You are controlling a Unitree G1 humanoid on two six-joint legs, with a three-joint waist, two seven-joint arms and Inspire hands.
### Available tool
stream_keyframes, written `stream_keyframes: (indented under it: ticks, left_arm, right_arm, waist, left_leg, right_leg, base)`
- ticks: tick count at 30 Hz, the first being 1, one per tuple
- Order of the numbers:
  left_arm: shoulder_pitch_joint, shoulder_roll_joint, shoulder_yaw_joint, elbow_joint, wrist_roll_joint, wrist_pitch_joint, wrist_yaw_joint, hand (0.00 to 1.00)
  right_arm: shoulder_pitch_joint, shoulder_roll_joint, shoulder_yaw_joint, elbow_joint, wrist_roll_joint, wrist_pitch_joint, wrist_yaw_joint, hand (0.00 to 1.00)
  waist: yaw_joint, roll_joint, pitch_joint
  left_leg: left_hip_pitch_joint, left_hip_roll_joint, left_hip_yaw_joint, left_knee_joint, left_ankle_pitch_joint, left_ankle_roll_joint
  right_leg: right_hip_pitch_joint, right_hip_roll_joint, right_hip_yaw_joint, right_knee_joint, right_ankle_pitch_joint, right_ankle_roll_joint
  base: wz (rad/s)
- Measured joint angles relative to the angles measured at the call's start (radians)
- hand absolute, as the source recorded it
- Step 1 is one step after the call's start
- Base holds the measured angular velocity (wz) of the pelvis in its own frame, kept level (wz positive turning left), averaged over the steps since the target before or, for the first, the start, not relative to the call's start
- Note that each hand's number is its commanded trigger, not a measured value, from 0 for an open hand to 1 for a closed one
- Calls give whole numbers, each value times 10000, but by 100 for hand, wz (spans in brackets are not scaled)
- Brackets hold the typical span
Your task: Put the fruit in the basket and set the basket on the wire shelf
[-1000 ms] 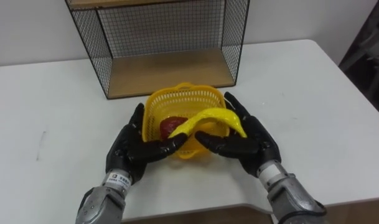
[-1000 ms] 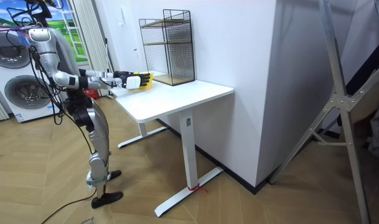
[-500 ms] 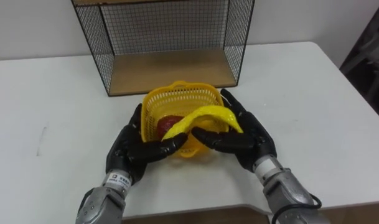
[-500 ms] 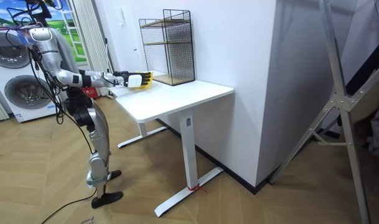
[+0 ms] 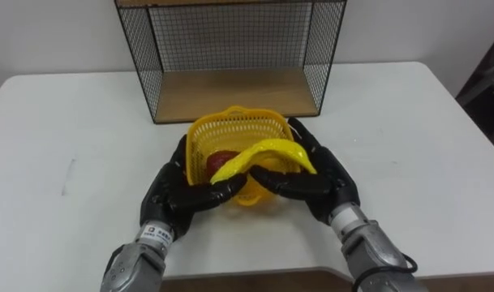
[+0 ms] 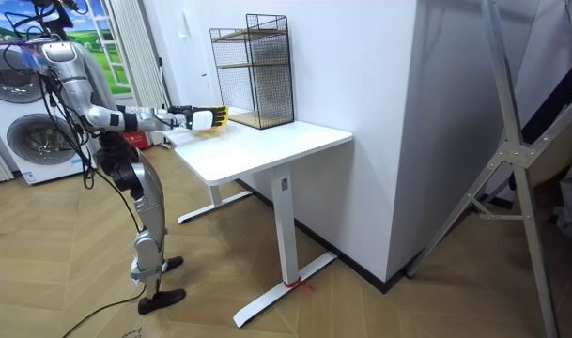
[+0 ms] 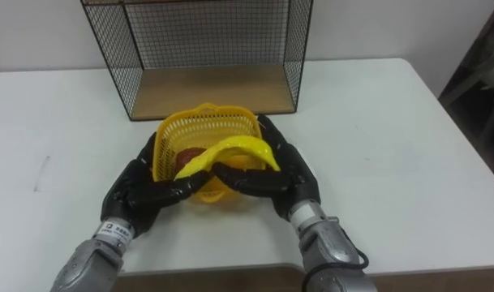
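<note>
I am holding the yellow basket (image 5: 230,122) between both hands: the left hand (image 5: 175,195) is open against its left wall, the right hand (image 5: 326,182) against its right. A banana (image 5: 267,151) is lying across the rim, a red fruit (image 5: 221,161) beneath it; the wire shelf (image 5: 230,91) is standing just beyond the fingertips.

A home's laundry corner. Washers (image 6: 32,141) stand on wood floor (image 6: 379,310), beside a white table (image 6: 276,141) with a wire shelf (image 6: 257,70)
</note>
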Motion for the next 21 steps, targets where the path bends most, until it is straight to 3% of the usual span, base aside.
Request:
stream_keyframes:
  ticks: [5,10,21]
  left_arm:
    - [-60,-28,162,-244,53,-3,0,0]
    - [-63,-28,466,-1251,40,-36,0,0]
    - [-130,-7,589,-1503,59,-36,0,0]
  right_arm:
    - [-28,67,-92,-5,-14,-86,0,0]
    - [-272,67,-162,-148,9,-104,0,0]
    - [-413,103,-140,-178,71,-112,-27,0]
  waist:
    - [21,-11,-16]
    - [45,-5,-37]
    - [44,-93,-117]
  left_leg:
    - [-86,8,-54,104,-1,-2]
    - [-150,10,-25,172,-6,1]
    - [-5,31,25,322,-30,-12]
  right_leg:
    - [-5,6,-48,10,-1,-1]
    - [-17,7,-18,0,-10,1]
    - [21,-13,-12,226,-121,-7]
  base:
    - [4]
    - [-1]
    - [0]
